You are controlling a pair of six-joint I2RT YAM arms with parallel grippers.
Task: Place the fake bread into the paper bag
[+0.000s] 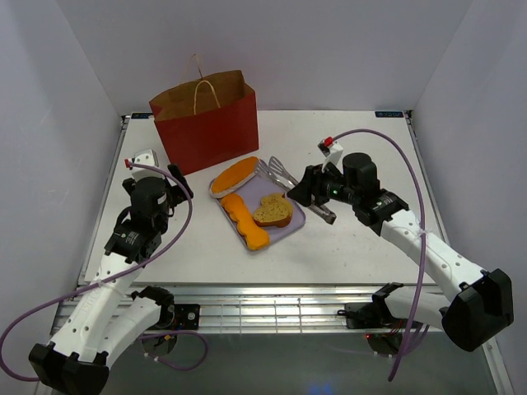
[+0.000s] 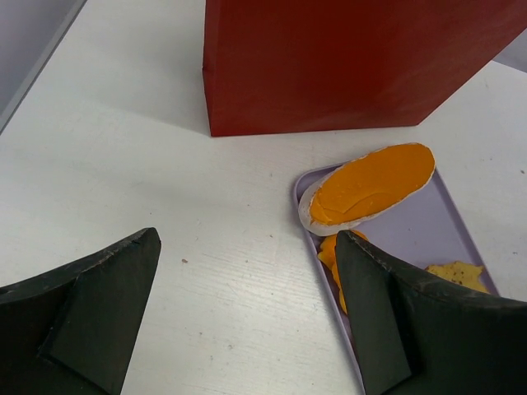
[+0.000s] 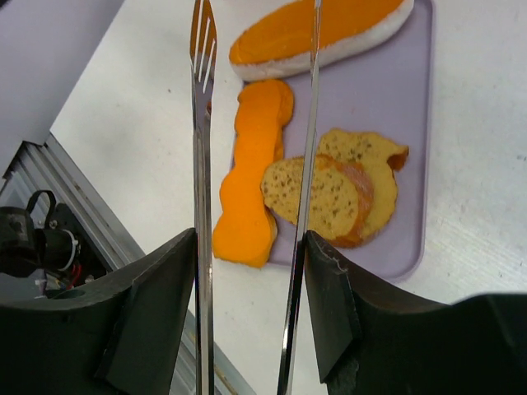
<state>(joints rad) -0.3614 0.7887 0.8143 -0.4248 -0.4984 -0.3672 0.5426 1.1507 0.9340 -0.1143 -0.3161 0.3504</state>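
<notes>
Overhead, white table [image 1: 370, 239] between pale walls [image 1: 329, 49], left gripper [image 2: 247, 247] spread empty, right gripper [image 3: 249, 247] clamping tongs [image 3: 200, 123].

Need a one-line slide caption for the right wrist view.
Right gripper holds metal tongs over the lavender tray of fake bread.

paper bag [image 1: 210, 136]: red, brown inside | tray [image 3: 403, 107]: lavender | loaf [image 1: 235, 174]: orange | slice [image 1: 273, 211]: tan, speckled | tongs [image 1: 284, 174]: silver
</notes>
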